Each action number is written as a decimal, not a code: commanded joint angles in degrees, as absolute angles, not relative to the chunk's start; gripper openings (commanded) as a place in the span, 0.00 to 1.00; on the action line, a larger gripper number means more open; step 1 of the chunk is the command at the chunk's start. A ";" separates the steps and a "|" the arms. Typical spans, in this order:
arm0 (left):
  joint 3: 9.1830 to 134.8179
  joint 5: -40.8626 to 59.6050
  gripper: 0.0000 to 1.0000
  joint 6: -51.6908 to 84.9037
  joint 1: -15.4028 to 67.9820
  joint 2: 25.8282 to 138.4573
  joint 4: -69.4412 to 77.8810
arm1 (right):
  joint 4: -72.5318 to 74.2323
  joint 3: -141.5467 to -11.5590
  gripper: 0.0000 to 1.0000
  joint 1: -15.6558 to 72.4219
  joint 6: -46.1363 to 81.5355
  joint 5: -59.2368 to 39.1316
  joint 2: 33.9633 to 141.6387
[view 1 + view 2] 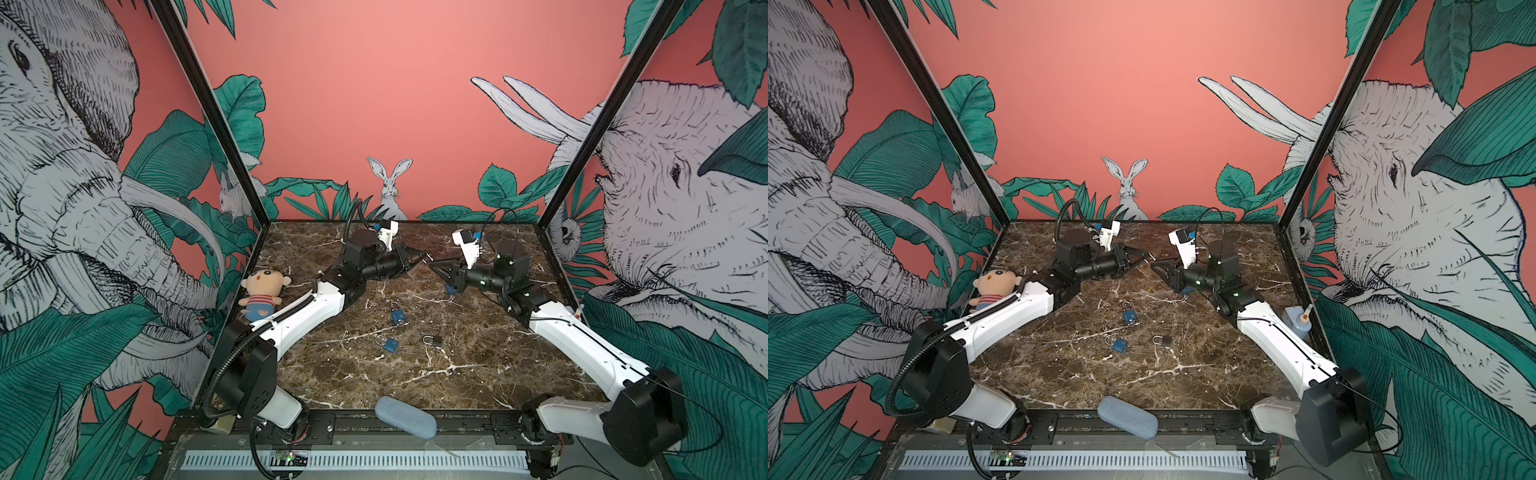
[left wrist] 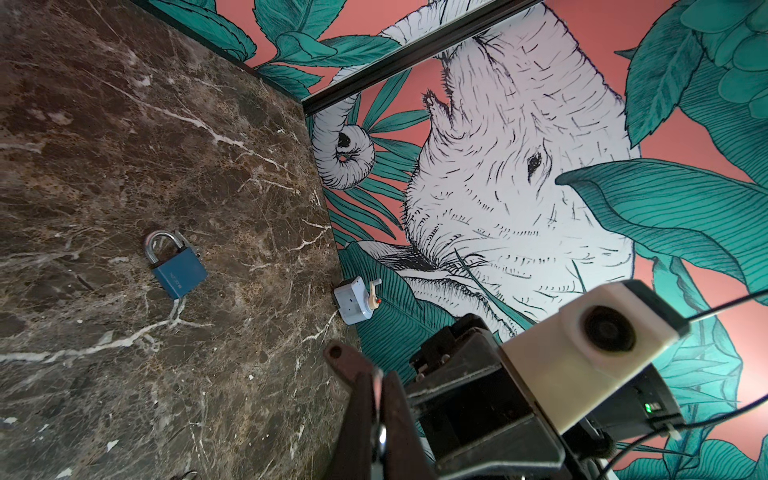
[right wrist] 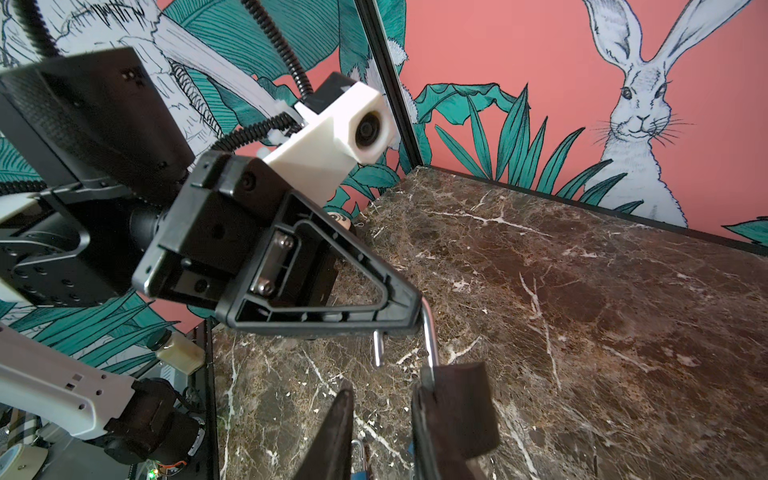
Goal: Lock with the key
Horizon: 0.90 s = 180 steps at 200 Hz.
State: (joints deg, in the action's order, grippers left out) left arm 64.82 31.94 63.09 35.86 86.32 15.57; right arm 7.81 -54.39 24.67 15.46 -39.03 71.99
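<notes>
Above the worktop (image 3: 582,311), the left hand (image 3: 412,322) pinches a dark padlock (image 3: 461,409) by its shackle (image 3: 430,340), with the right hand (image 3: 382,392) slightly spread beside it.

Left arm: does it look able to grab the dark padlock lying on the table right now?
Probably not yet. The left tool is shut on the shackle of another padlock, up near the right tool. The path itself looks free: the dark padlock lies uncovered on the table.
</notes>
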 commanded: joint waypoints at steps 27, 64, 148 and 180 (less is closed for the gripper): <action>67.77 32.54 0.00 63.59 35.77 83.41 18.53 | 5.27 -56.19 0.21 24.88 12.48 -34.74 73.61; 67.35 32.31 0.00 63.41 35.76 83.45 18.34 | 5.72 -55.81 0.29 25.08 12.33 -33.36 72.70; 66.73 31.73 0.00 62.58 35.78 84.07 17.70 | -0.49 -55.16 0.40 25.26 9.70 -27.53 64.24; 67.04 32.41 0.00 63.31 35.86 83.94 18.13 | -1.44 -57.05 0.51 25.26 7.49 -27.10 67.00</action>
State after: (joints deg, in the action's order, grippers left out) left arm 65.67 31.11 63.02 35.81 86.32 15.77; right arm -0.32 -55.13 25.43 10.00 -28.82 64.90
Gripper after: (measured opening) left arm 0.067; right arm 0.502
